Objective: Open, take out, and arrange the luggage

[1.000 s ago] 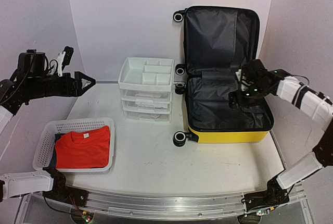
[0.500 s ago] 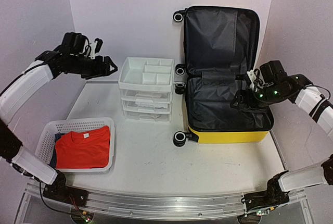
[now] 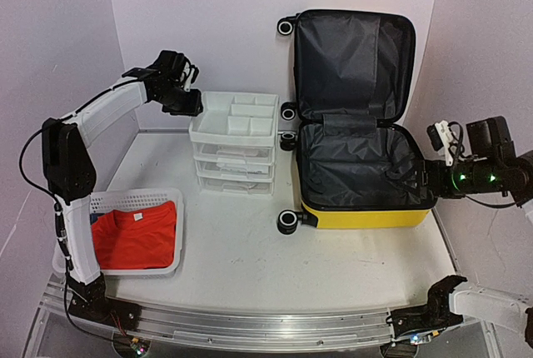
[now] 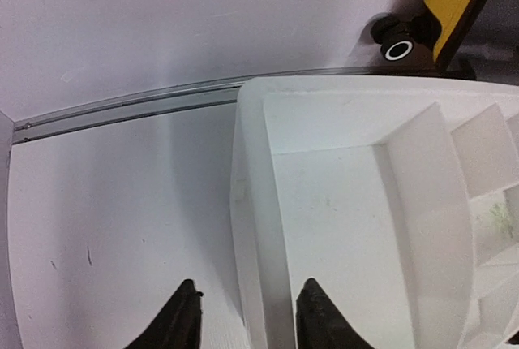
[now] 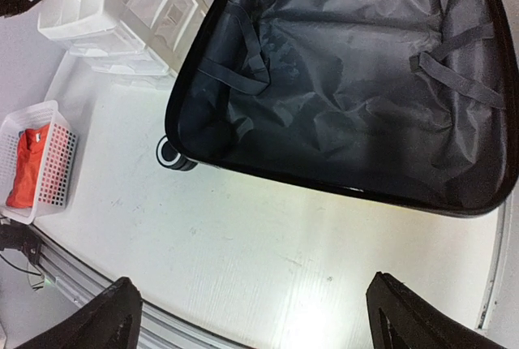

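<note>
Luggage (image 3: pixel 354 162) lies open at the table's right rear, lid propped on the back wall. Grey lining bare; it looks emptied. Right gripper (image 5: pixel 251 292) has backed out of it toward the table's right edge, jaws wide, holding nothing.

White drawer unit (image 3: pixel 234 143) mid-table. Left gripper (image 4: pixel 247 288) has swung in from far left and now straddles the left wall of its top tray, jaws narrowing, seemingly not yet pinching.

Mesh basket (image 3: pixel 125 196) front left holds a red T-shirt (image 3: pixel 137 233).

Judgement: unpacking done, arranging under way.
</note>
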